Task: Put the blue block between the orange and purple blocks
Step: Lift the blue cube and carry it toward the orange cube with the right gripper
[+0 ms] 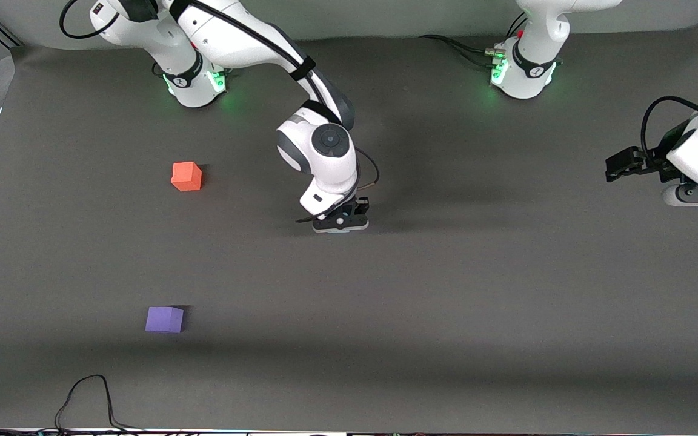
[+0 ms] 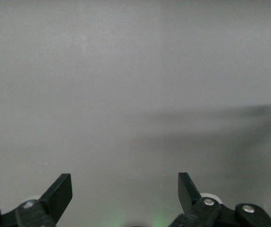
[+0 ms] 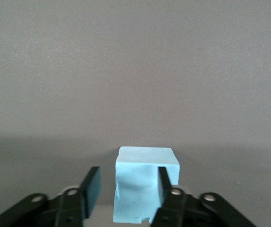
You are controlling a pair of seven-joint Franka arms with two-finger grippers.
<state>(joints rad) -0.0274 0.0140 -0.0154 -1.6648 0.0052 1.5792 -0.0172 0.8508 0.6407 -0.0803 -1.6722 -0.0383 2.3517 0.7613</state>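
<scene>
The blue block point(image 3: 142, 182) sits on the table at my right gripper point(image 3: 128, 187). The gripper is open. One finger stands clear of the block with a gap. The other finger point(image 3: 164, 182) overlaps the block's top face. In the front view my right gripper point(image 1: 341, 224) is low over the middle of the table and hides the block. The orange block point(image 1: 186, 176) lies toward the right arm's end. The purple block point(image 1: 165, 319) lies nearer to the front camera than the orange one. My left gripper point(image 2: 125, 189) is open and empty, and waits at the left arm's end point(image 1: 618, 165).
The table is covered by a dark grey mat point(image 1: 446, 290). A black cable point(image 1: 85, 399) loops at the mat's front edge near the purple block. The two arm bases point(image 1: 194, 85) point(image 1: 521, 75) stand along the edge farthest from the front camera.
</scene>
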